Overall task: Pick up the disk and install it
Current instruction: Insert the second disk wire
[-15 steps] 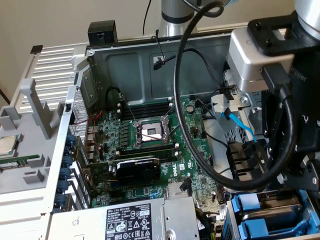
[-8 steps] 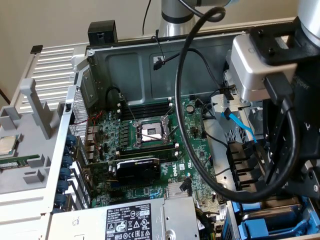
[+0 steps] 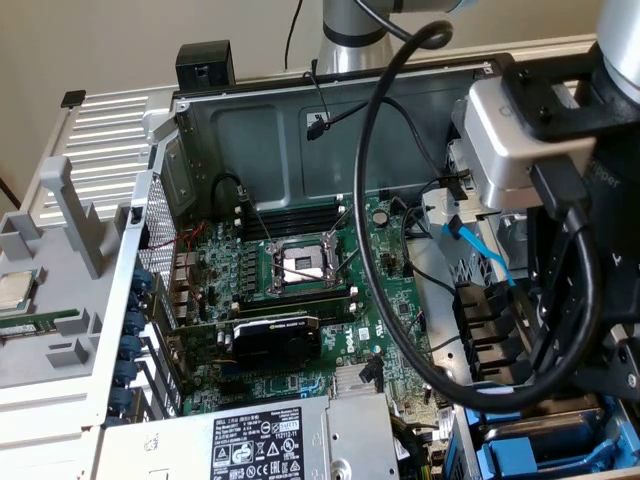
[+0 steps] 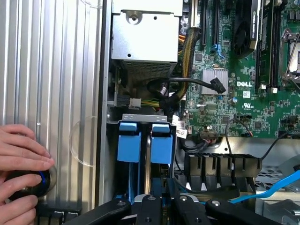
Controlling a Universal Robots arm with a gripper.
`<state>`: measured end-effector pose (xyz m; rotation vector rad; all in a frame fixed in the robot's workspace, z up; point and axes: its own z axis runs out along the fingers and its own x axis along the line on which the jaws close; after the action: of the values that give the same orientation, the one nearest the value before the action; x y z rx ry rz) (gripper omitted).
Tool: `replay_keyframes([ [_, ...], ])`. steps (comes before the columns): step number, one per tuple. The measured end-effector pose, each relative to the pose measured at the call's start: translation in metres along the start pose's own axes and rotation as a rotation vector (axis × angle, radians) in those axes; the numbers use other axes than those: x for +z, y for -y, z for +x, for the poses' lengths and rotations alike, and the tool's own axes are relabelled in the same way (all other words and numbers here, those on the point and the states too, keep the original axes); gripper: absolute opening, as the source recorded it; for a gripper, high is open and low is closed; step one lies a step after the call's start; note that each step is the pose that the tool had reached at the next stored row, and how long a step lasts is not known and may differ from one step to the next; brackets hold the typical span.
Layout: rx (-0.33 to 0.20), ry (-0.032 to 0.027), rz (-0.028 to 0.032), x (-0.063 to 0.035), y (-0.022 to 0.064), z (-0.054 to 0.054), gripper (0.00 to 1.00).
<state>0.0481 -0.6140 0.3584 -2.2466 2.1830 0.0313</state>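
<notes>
The arm hangs over the open computer case (image 3: 300,120), its wrist down at the drive-bay corner on the exterior view's right. From the wrist camera the tool (image 4: 164,206) shows as black linkages drawn close together over the bay, and between them runs a thin upright edge that seems to be the disk (image 4: 148,161), standing on its side between two blue drive carriers (image 4: 129,143) — so the tool looks nearly shut, pinching the disk, though the contact itself is hidden under the links. The disk sits low in the cage, flanked by those blue frames, just beside the grey power-supply box (image 4: 145,33). Past the bay lies the green motherboard (image 3: 300,260) with its bare processor socket (image 3: 303,264) and a black graphics card (image 3: 275,340). A thick black cable (image 3: 375,200) loops from the wrist across the case, and a blue ribbon cable (image 4: 276,185) trails near the black connector row. A person's hand (image 4: 21,161) rests on a round knob on the ribbed silver panel (image 4: 51,93) beside the case. A small silver chip (image 3: 15,290) lies in a grey tray (image 3: 60,300) on the exterior view's left.
</notes>
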Motion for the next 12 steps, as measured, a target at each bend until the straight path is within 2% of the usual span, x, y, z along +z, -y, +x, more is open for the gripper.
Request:
replay_keyframes([
  [12, 0.000, 0.0000, 0.0000, 0.0043, 0.0014, -0.0039, 0.16],
])
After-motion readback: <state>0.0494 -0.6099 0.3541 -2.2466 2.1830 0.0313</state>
